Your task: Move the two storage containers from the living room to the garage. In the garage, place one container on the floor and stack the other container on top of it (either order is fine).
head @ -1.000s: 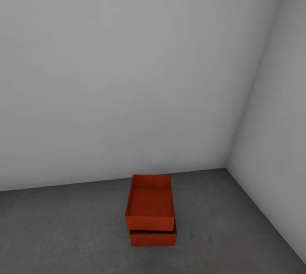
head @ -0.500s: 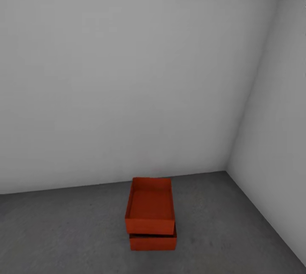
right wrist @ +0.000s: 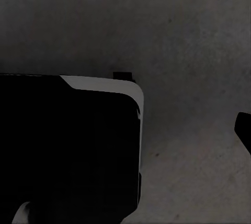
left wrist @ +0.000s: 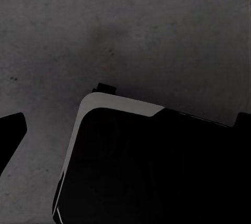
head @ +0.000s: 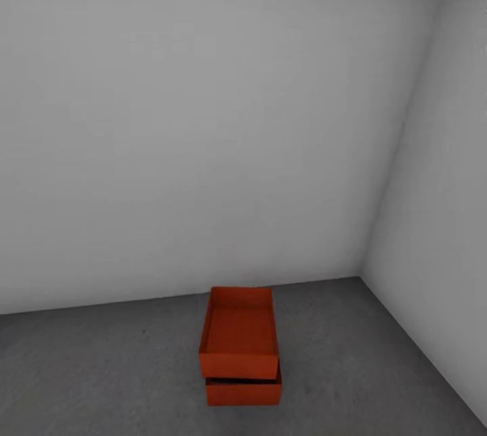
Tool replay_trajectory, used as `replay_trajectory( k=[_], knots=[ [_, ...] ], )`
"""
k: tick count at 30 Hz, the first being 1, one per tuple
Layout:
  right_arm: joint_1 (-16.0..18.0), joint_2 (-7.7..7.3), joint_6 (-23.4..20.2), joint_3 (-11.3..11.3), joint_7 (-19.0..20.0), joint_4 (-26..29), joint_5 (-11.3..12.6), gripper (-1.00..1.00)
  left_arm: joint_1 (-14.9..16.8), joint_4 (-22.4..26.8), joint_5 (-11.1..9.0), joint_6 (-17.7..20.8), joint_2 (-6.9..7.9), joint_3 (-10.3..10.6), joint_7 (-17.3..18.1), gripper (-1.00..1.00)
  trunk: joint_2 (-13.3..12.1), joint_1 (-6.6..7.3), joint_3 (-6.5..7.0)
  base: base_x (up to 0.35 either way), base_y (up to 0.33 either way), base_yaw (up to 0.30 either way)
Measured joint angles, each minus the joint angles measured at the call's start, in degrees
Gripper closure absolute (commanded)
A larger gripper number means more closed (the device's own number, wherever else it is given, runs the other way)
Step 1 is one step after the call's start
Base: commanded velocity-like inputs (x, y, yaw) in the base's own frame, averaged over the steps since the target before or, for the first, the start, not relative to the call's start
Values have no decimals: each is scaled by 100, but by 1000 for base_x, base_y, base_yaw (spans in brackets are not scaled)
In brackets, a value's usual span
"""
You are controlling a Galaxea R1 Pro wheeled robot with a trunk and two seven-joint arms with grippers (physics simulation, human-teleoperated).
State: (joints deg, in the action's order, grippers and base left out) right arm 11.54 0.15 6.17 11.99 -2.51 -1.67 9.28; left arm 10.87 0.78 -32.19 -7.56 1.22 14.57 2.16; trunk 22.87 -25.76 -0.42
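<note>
two stacked storage containers (head: 239, 348) on floor (head: 101, 375), near wall corner (head: 362, 273)

Stacked storage containers (head: 240, 348) on floor (head: 101, 375)

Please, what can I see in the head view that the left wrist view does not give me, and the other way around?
Head view alone: the upper container stacked on the lower container, slightly askew, near the corner of two pale grey walls. Left wrist view alone: a large black body with a pale rounded edge, seemingly part of the robot, seen from close above the ground. Both share the dark grey concrete floor.
</note>
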Motion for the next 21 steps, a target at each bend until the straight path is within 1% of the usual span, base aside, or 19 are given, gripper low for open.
replay_trajectory(
  k=[21],
  knots=[
    [1,0,0,0,0,0,-9,-100,1,0,0,0,0,1,-1,-100,2,0,188,0,0,0]
  ],
)
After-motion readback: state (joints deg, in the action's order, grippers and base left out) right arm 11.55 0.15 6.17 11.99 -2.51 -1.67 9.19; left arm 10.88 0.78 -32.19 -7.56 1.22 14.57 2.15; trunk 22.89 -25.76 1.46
